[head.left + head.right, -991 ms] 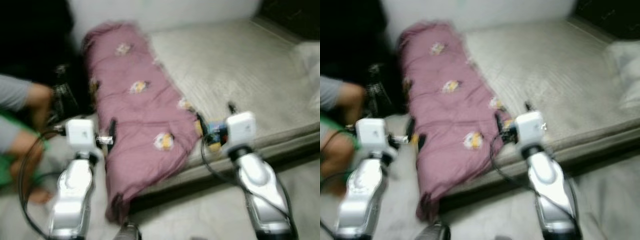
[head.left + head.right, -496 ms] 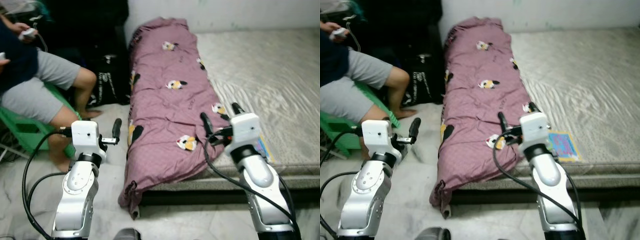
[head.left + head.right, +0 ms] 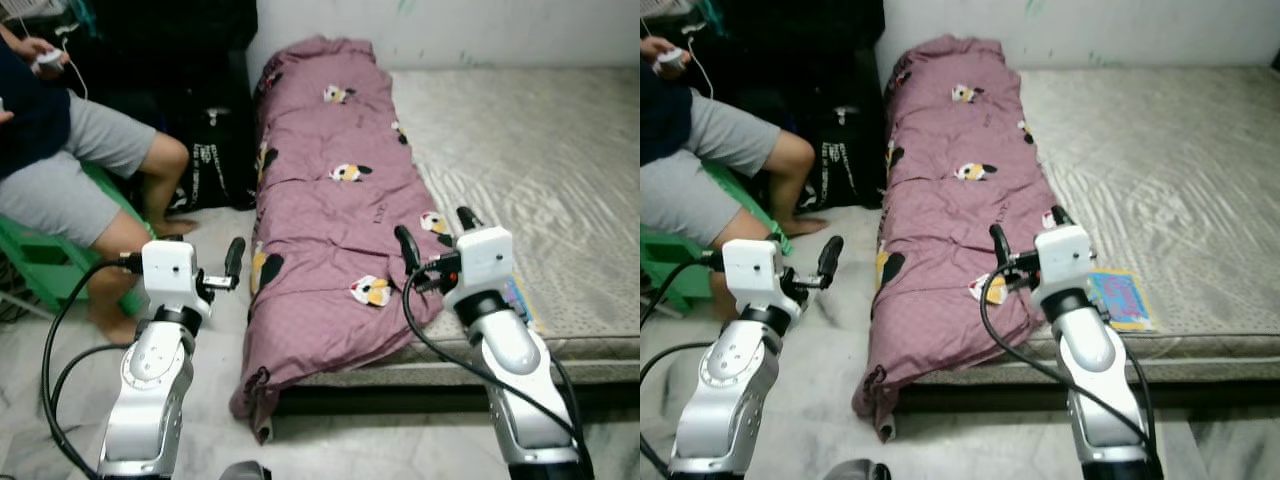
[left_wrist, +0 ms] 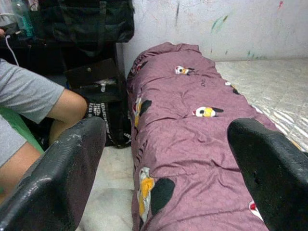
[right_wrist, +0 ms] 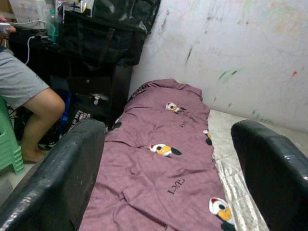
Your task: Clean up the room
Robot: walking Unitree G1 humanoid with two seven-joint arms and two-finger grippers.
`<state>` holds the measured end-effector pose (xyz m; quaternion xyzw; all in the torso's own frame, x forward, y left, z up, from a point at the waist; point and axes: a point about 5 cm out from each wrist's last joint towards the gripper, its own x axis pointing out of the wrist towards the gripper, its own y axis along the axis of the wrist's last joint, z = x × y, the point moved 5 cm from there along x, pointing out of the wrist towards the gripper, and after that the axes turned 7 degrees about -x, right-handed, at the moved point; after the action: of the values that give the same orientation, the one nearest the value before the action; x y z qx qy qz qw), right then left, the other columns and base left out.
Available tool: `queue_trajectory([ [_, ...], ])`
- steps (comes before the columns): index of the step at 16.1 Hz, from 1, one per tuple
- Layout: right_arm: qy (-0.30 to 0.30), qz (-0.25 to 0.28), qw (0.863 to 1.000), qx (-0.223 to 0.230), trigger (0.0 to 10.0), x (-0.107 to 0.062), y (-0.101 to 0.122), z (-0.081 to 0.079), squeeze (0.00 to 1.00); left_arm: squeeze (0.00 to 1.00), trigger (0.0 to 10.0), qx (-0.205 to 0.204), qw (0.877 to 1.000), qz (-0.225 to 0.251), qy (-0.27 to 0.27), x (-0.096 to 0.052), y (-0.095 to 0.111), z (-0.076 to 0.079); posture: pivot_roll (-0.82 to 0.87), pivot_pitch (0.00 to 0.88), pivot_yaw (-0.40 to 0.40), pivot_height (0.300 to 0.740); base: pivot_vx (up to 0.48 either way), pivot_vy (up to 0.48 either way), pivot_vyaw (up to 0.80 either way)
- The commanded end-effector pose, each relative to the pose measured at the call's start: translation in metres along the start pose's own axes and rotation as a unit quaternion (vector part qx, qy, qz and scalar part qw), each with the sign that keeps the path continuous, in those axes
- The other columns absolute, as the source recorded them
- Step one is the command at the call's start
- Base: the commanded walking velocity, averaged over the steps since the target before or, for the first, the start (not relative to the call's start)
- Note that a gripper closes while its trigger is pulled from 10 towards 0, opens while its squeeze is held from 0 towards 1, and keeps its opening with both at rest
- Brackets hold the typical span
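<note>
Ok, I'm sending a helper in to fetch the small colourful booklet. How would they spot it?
Start at the grey mattress on the floor. Along its left side lies a long mauve quilt. The booklet lies flat near the mattress's front edge, just right of the right tool; it is the one small blue, pink and yellow thing on the bare grey.

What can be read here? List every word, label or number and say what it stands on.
No text can be quoted with certainty.
Purple blanket: a short word in dark letters, turned away from the camera and too blurred to spell out.
Black bag on the floor by the bed: white lettering, too small to read.
Colourful booklet on the mattress: the print is blurred and unreadable.
</note>
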<state>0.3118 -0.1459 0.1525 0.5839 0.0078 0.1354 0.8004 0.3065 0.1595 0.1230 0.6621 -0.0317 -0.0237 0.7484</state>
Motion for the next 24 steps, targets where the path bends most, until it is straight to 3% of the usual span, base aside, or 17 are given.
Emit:
queue_trajectory([
  [1, 0.004, 0.006, 1.000, 0.000, 10.0, 0.0022, 0.0037, -0.0013, 0.00, 0.00, 10.0, 0.003, 1.000, 0.010, -0.005, -0.0003, 0.0059, -0.0009, -0.04, 0.056, 0.007, 0.740, 0.341, 0.000, 0.00],
  [8, 0.001, 0.008, 1.000, -0.004, 10.0, 0.0021, 0.0031, -0.0007, 0.00, 0.00, 10.0, 0.005, 1.000, 0.006, -0.006, -0.0002, 0.0035, 0.0003, -0.04, 0.048, 0.006, 0.740, 0.341, 0.000, 0.00],
  [11, 0.004, 0.009, 1.000, -0.009, 10.0, 0.0022, 0.0032, -0.0019, 0.00, 0.00, 10.0, 0.019, 1.000, 0.006, 0.006, 0.0001, 0.0018, -0.0004, -0.04, 0.049, 0.008, 0.740, 0.000, 0.000, 0.00],
  [15, 0.003, 0.007, 1.000, -0.006, 10.0, 0.0002, 0.0013, -0.0030, 0.00, 0.00, 10.0, 0.020, 1.000, 0.003, -0.003, -0.0010, 0.0005, 0.0024, -0.04, 0.046, 0.011, 0.740, 0.000, 0.000, 0.70],
  [24, -0.009, 0.007, 1.000, -0.005, 10.0, 0.0026, -0.0001, -0.0007, 0.00, 0.00, 10.0, 0.017, 1.000, 0.005, -0.011, 0.0024, 0.0015, 0.0046, -0.04, 0.041, 0.022, 0.740, 0.000, -0.281, 0.09],
])
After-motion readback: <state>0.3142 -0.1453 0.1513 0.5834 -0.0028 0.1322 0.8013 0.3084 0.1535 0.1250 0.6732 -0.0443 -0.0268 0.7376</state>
